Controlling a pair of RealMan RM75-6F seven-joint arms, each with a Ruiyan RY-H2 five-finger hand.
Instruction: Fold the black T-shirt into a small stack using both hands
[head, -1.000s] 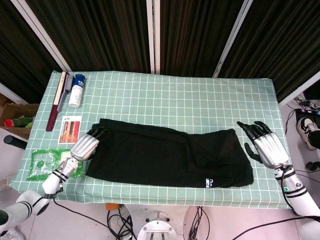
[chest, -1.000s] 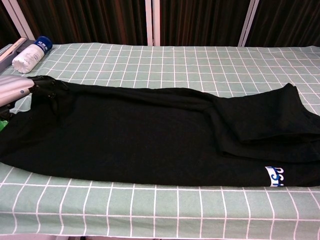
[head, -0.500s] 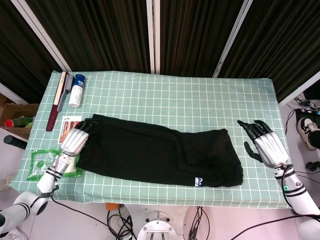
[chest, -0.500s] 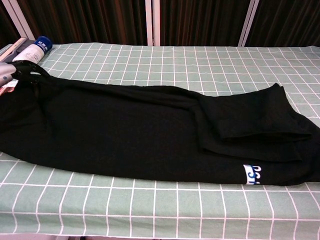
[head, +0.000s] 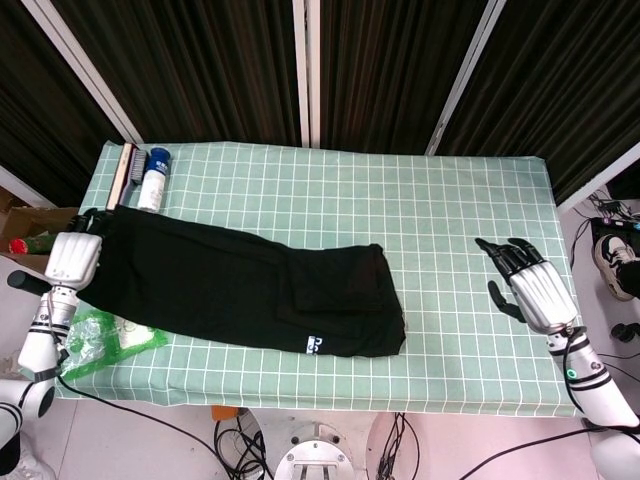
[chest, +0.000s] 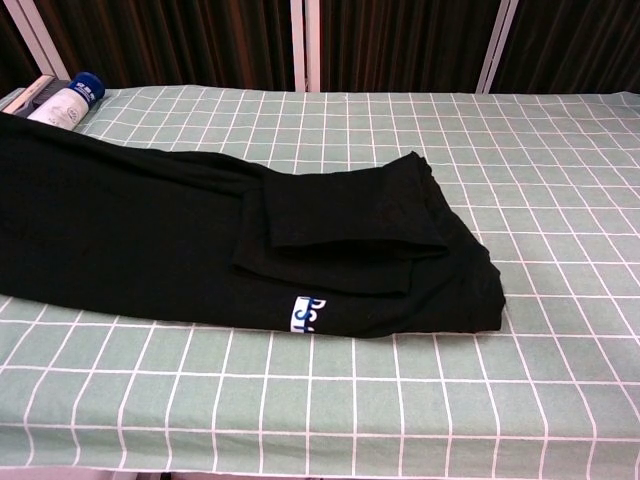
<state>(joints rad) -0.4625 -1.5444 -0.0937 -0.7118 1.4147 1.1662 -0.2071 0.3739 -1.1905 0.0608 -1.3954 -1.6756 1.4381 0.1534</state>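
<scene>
Because the left robot hand (head: 72, 257), pinching the black T-shirt (head: 240, 290), has dragged it toward the table's (head: 440, 200) left edge, the spread, empty right robot hand (head: 528, 288) now lies well apart, hindering two-handed folding.

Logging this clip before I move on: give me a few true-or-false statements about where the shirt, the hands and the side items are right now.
1. The left hand grips the black T-shirt at its left end. True.
2. The right hand rests on the shirt. False: it is off to the right, apart from the cloth, fingers spread.
3. The shirt lies along the table's right edge. False: it covers the left and middle.
4. A white bottle with a blue cap lies at the far left corner. True.
</scene>
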